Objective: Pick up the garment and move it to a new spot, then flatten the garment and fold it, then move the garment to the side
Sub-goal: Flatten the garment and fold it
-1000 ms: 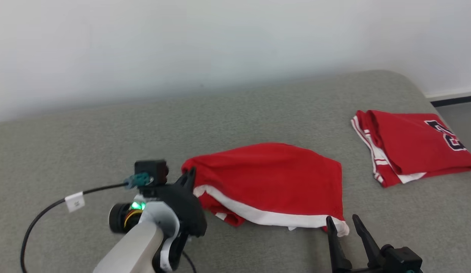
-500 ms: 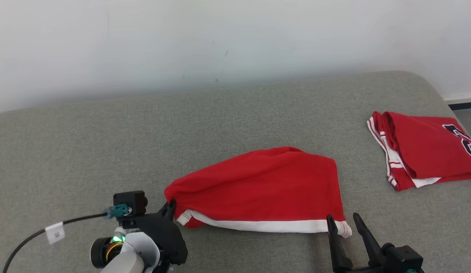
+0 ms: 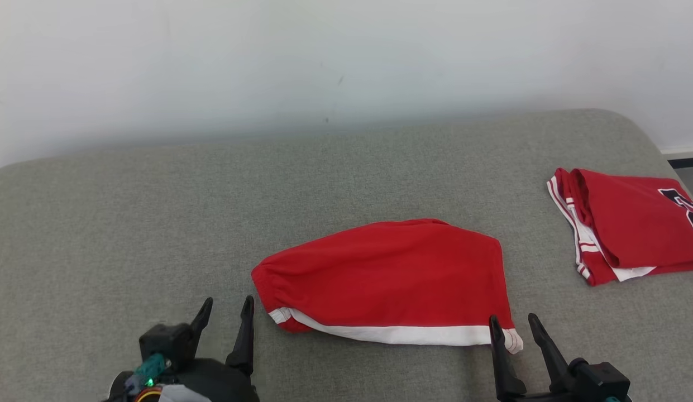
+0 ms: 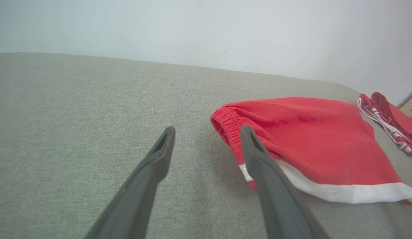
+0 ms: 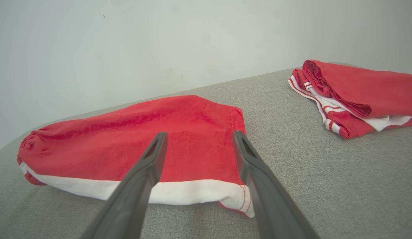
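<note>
The garment is a pair of red shorts with a white side stripe, folded in half and lying flat on the grey cushion; it also shows as the garment and the garment in the wrist views. My left gripper stands open just left of the elastic waistband, holding nothing. My left gripper has one finger overlapping the waistband edge in its own view. At the shorts' lower right corner, my right gripper is open, and the right gripper points over the white hem, empty.
A second red garment with white trim and dark lettering lies folded at the cushion's right end, also seen as the folded garment. The grey cushion ends at a pale wall behind. Its rounded right edge drops to the floor.
My left gripper let go of the waistband, opened and drew back toward the bottom left. The shorts settled flat. The right gripper stayed put; the camera shifted slightly.
</note>
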{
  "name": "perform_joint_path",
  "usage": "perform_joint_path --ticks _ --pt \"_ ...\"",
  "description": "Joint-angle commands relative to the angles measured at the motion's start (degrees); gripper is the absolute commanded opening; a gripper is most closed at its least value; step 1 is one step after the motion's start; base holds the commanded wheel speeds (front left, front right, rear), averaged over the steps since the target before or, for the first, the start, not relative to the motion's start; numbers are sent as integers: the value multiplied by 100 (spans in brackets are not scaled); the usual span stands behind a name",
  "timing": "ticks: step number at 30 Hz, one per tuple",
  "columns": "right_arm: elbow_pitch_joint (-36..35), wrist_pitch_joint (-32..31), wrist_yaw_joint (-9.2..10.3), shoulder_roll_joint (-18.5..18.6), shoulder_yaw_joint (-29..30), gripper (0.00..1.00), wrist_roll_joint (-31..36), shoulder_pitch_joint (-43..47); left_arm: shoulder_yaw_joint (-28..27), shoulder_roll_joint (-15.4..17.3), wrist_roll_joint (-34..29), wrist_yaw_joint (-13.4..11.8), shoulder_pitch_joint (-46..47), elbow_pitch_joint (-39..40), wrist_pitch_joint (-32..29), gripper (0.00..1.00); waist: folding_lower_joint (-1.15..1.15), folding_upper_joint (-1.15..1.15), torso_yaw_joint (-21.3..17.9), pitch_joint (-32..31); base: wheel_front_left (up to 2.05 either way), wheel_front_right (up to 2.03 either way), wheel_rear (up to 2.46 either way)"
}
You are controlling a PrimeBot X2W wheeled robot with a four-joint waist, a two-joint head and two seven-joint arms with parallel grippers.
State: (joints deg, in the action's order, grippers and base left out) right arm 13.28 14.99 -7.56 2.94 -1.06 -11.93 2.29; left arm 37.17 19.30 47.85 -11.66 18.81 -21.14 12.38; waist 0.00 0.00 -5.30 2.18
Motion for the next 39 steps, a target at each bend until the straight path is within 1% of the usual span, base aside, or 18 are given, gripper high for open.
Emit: perform_joint_path --ticks 1,4,5,8,9,13,18,19,20,24,25,26,29,36,39 --pt "0 26 13 -15 18 100 46 40 -56 77 -212 -42 -190 139 165 100 0 0 45 -51 0 0 0" --pt "13 26 13 -14 64 100 73 73 -283 76 -433 -151 -538 349 275 100 0 0 101 -120 0 0 0" --pt "20 26 13 -14 76 100 83 83 -442 33 -478 -176 -668 449 277 100 0 0 118 -139 0 0 0" --pt "30 26 13 -14 109 100 101 115 -1048 -77 -963 -275 -1129 929 280 100 0 0 168 -195 0 0 0" --pt "24 26 13 -13 131 100 100 131 -1222 -134 -1164 -243 -1316 1084 277 100 0 0 190 -213 0 0 0" --pt "32 26 13 -15 162 100 130 194 -1744 -315 -1959 -37 -1948 1510 279 100 0 0 259 -289 0 0 0" --pt "75 26 13 -15 182 100 134 255 -2370 -622 -2744 233 -2549 1881 281 100 0 0 334 -410 0 0 0" --pt "73 26 13 -15 186 100 132 268 -2473 -679 -2883 278 -2656 1945 281 100 0 0 348 -431 0 0 0" --pt "73 26 13 -15 186 100 132 268 -2473 -679 -2883 278 -2656 1945 281 100 0 0 348 -431 0 0 0" --pt "50 26 13 -14 216 100 134 315 -2866 -901 -3368 390 -2994 2017 281 100 0 0 411 -508 0 0 0" --pt "50 26 13 -14 215 100 141 319 -2959 -954 -3409 417 -3055 2015 281 100 0 0 420 -517 0 0 0" --pt "45 26 13 -14 236 100 148 334 -3144 -1046 -3520 525 -3150 1980 281 100 0 0 447 -529 0 0 0" --pt "42 26 13 -14 258 100 139 365 -3346 -1159 -3686 707 -3215 1917 281 100 0 0 480 -532 0 0 0" --pt "85 26 13 -14 321 100 72 448 -3545 -1324 -3913 1066 -3262 1677 282 100 0 0 456 -500 0 0 0" --pt "95 26 13 -14 326 100 102 433 -3612 -1391 -4005 1164 -3198 1608 282 100 0 0 407 -476 0 0 0"
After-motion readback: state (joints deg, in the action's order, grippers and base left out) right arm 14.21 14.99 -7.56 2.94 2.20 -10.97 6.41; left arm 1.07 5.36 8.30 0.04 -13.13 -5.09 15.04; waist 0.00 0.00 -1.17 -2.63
